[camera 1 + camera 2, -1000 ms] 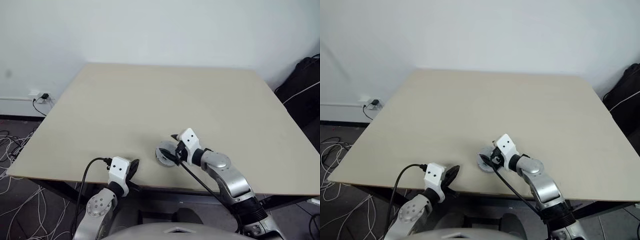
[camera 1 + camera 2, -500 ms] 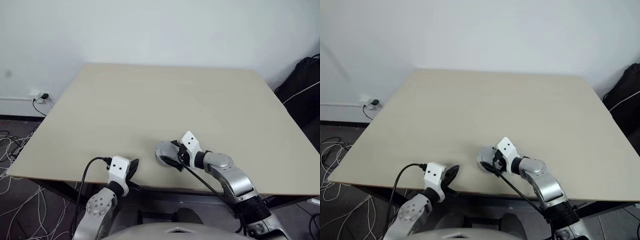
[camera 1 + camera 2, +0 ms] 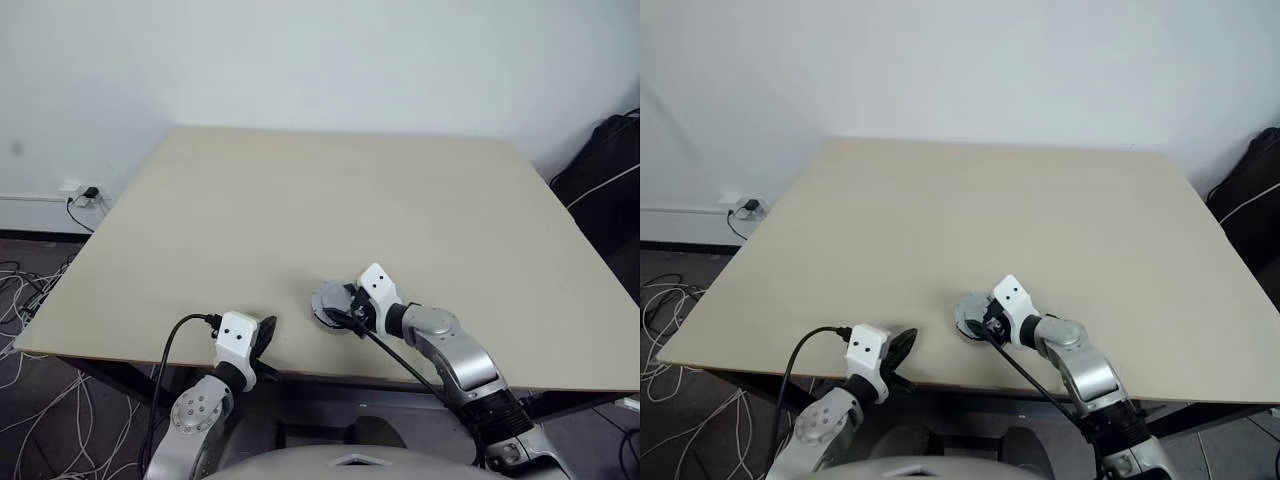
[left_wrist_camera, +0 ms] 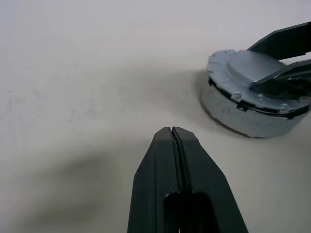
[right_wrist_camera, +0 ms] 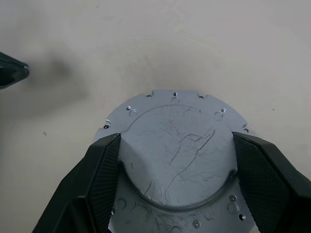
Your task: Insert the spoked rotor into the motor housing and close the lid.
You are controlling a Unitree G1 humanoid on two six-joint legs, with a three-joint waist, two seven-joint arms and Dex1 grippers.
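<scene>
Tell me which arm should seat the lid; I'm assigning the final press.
Right. Its gripper already straddles the lid atop the housing, jaws on either side. The left gripper sits shut, apart from it.

No words, numbers, labels or signs to read anywhere. Lid [image 5: 177,145]: plain grey metal, just scratches and small holes, no writing. Tabletop [image 3: 350,200]: bare, no marks to read. Wall behind: blank.
</scene>
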